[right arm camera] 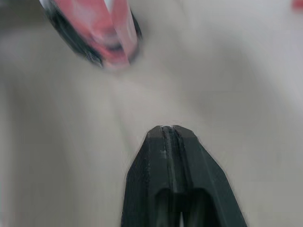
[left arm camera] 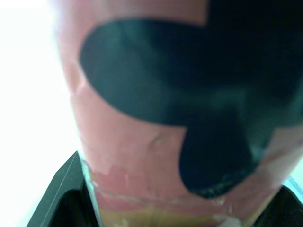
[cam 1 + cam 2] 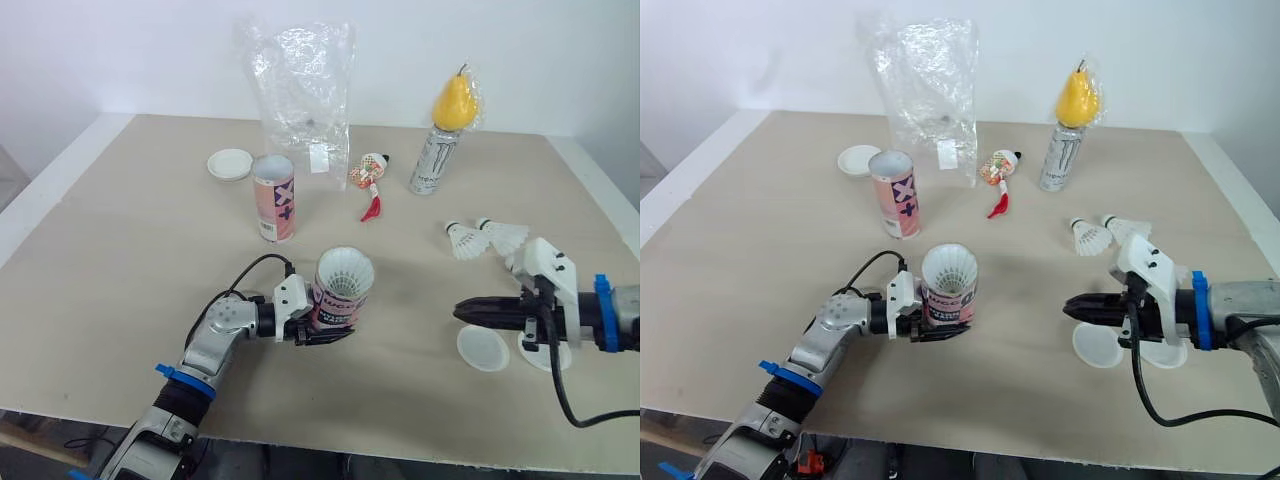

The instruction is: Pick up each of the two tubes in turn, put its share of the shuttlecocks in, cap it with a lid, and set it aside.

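With left tool (image 3: pixel 322 332) clamped on the tube (image 3: pixel 336 300), keep it upright; spread the pinched-together, empty right tool (image 3: pixel 463 312) and take the lid (image 3: pixel 483 349) just beside it by its rim.

At the back of the pale counter (image 3: pixel 120 250) a crumpled clear plastic bag (image 3: pixel 300 90) stands upright. To its right sits a tall drink can (image 3: pixel 433 163) with a yellow pear (image 3: pixel 455 102) perched on top. Between them lies a small patterned ornament with a red tassel (image 3: pixel 370 175).

Pink, black-marked tube (image 3: pixel 338 303) — white shuttlecocks (image 3: pixel 465 241), white lid (image 3: pixel 482 349), yellow pear (image 3: pixel 455 100), beige table (image 3: pixel 120 250)
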Motion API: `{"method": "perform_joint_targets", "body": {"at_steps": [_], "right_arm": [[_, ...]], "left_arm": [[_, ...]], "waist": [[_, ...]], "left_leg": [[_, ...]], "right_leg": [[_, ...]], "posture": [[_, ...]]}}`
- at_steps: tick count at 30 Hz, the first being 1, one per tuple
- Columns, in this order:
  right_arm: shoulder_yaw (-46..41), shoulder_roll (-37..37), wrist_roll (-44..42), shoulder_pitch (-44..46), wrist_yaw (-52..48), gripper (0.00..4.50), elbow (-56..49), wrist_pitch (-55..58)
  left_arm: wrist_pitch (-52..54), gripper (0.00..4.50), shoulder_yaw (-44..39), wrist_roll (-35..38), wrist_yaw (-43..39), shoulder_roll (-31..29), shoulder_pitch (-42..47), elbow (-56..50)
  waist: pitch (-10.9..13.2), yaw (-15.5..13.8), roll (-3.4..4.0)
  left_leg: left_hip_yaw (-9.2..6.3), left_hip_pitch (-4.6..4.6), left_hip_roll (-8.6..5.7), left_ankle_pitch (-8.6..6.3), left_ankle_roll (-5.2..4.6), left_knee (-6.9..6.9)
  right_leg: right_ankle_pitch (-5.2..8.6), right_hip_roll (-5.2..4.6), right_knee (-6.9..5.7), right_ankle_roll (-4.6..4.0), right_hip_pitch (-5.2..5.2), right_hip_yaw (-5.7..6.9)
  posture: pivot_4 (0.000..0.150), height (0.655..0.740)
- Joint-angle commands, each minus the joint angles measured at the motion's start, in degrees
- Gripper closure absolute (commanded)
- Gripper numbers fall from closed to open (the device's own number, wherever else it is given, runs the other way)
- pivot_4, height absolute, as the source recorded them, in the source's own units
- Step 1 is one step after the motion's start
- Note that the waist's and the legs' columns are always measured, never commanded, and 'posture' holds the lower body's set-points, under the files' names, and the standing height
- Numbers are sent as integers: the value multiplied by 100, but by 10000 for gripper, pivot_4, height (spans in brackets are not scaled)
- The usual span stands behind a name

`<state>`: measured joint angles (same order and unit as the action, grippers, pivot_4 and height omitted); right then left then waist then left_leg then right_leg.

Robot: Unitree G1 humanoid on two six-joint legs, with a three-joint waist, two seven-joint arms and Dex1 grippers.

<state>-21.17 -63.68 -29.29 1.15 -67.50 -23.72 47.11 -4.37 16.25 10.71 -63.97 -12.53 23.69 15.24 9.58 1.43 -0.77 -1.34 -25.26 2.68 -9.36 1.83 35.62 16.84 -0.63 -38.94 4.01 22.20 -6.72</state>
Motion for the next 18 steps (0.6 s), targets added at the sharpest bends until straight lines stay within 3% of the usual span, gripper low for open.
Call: {"method": "perform_joint_targets", "body": {"at_steps": [1, 3, 4, 7, 18], "right_arm": [[-130, -273, 382, -334, -95, 23163, 366, -449], [-44, -365, 538, -434, -113, 16372, 584, -675], [30, -397, 585, -388, -122, 10815, 719, -747], [282, -497, 699, -185, -172, 1510, 1034, -930], [1371, -362, 1020, 815, -187, 1510, 1820, -1312]], "left_arm": [[-111, 15104, 123, 154, -230, 79, 8, -68], [-73, 15104, 179, 169, -291, 88, -17, -138], [-23, 15104, 221, 181, -315, 96, -36, -203], [103, 15104, 261, 223, -308, 138, -54, -309], [275, 15104, 267, 102, -129, 195, -6, -179]], "waist": [[3, 1, -7], [2, 2, -5], [2, 8, -5], [2, 23, -4], [1, 66, -1]], "left_leg": [[0, 2, 0, 0, 0, 0], [6, 1, -1, 0, 0, 1], [8, 1, -1, 0, 0, 0], [7, 3, 0, 0, 0, -2], [6, 5, -1, 0, 0, -4]], "right_leg": [[0, 0, 0, 0, -1, 0], [1, -1, 1, 1, 0, -5], [1, -1, 1, 2, 1, -7], [1, 1, 1, 2, 1, -7], [2, 2, 1, 4, -2, -10]], "posture": [[1500, 7400], [1500, 7400], [1500, 7400], [1500, 7400], [1500, 7400]]}}
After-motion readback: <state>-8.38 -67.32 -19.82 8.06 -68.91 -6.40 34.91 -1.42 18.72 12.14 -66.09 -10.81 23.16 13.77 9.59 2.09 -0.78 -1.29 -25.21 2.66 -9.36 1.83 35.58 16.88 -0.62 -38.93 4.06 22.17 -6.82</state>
